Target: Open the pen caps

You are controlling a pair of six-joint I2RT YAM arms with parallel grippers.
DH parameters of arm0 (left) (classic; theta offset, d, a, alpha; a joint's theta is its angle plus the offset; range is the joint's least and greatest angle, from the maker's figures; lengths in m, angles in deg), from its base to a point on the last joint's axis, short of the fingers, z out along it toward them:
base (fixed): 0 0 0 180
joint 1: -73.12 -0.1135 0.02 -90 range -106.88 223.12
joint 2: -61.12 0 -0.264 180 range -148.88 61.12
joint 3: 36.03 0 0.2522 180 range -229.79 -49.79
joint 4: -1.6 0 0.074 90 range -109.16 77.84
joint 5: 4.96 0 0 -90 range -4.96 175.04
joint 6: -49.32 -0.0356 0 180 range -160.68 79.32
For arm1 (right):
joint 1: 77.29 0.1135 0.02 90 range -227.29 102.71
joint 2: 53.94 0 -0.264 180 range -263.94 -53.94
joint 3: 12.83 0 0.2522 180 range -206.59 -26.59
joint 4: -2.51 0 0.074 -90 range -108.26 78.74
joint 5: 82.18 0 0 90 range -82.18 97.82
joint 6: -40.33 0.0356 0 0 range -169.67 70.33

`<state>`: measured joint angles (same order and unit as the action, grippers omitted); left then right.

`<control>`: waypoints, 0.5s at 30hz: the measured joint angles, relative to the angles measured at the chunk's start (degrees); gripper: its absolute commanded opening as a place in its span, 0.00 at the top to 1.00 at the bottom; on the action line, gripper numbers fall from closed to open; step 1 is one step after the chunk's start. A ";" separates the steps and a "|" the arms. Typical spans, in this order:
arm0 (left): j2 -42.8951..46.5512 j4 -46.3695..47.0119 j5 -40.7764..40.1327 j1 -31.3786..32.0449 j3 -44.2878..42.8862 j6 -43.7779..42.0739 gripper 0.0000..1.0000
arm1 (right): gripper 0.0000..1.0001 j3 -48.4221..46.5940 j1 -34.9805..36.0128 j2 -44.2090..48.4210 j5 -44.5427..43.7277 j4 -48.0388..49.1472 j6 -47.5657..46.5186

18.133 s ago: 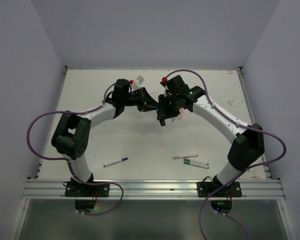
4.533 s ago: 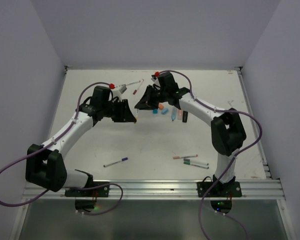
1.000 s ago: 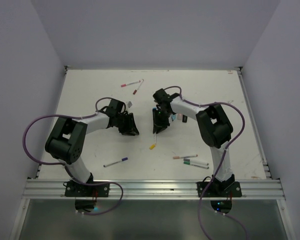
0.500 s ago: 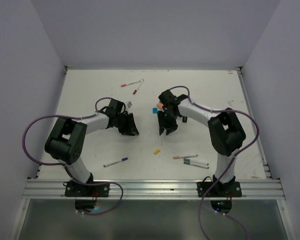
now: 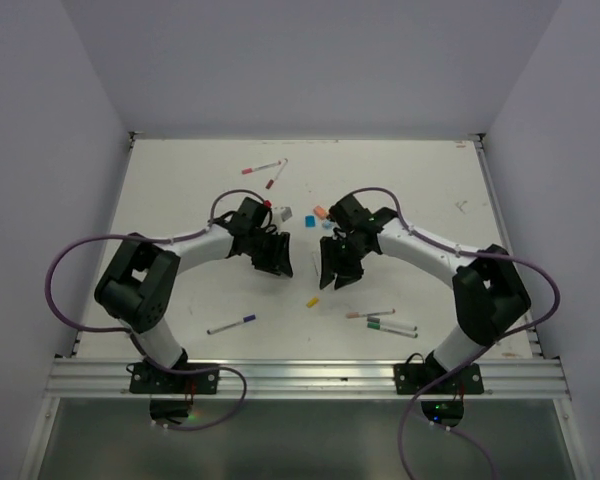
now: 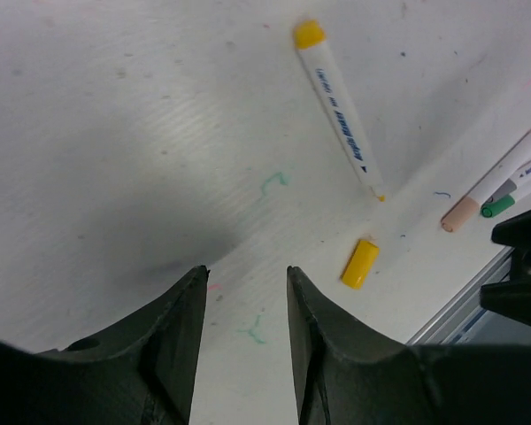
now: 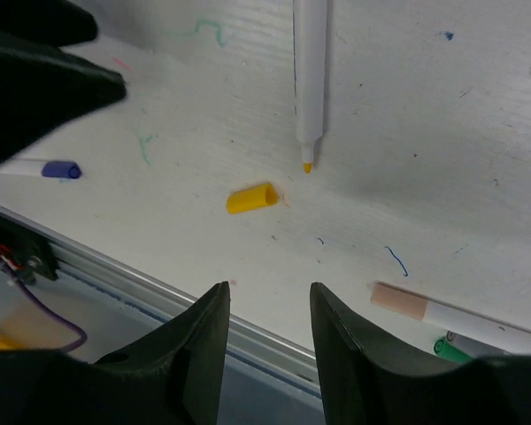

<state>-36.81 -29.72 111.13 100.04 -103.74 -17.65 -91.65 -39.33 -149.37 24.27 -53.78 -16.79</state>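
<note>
Left claw (image 6: 245, 288) and right claw (image 7: 267, 305) both hang spread and empty over the white bench (image 6: 115, 133). Near them lies a small loose yellow plastic cap (image 6: 360, 263), close to the bared tip of a thin white pen barrel (image 6: 341, 111) without touching it. The barrel's dark print is too small to read. A peach-capped white pen (image 7: 403, 301) is cut off at the edge.

matt white table (image 6: 115, 106), smooth yellow plastic cap (image 6: 360, 264), alu rail (image 5: 310, 378)
</note>
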 measured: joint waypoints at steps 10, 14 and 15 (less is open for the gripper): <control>0.28 -2.38 -4.70 10.97 -3.50 -3.80 0.52 | 0.52 0.50 -17.59 14.56 1.18 -0.37 4.09; -1.03 -2.97 -7.32 15.72 -5.95 -4.70 0.53 | 0.51 0.52 -22.71 17.25 2.40 -1.29 4.24; -1.53 -3.06 -7.87 16.81 -6.43 -4.76 0.53 | 0.51 0.52 -23.87 17.81 2.86 -1.62 4.22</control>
<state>-38.34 -32.78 103.26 116.84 -110.17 -22.42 -91.12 -63.20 -131.56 27.13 -55.40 -12.57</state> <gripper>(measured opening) 0.476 0.485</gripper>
